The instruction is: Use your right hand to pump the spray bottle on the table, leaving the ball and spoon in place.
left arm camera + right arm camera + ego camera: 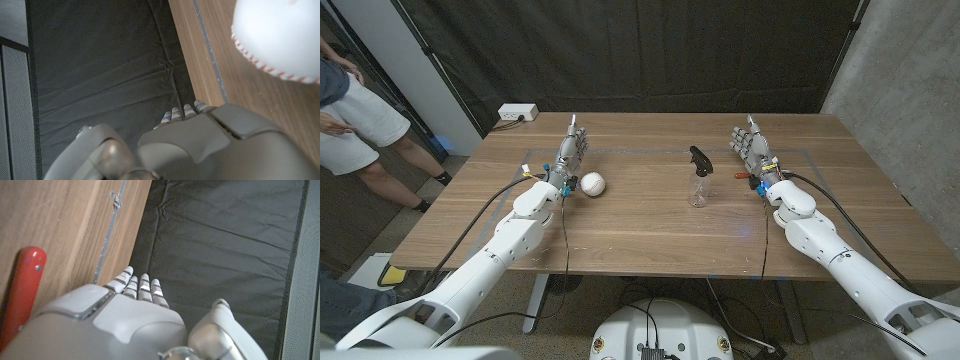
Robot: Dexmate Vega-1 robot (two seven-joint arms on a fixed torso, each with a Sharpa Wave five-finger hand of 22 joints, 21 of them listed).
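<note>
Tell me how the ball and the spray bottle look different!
The ball is white and round with red stitching, while the spray bottle is clear with a black top. The ball sits low beside the left hand; the bottle stands tall and upright, off to the side of the right hand. Both rest on the wooden table, and no hand holds either.

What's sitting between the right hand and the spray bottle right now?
The red-handled spoon: in the head view, it lies between the right hand and the spray bottle.
</note>
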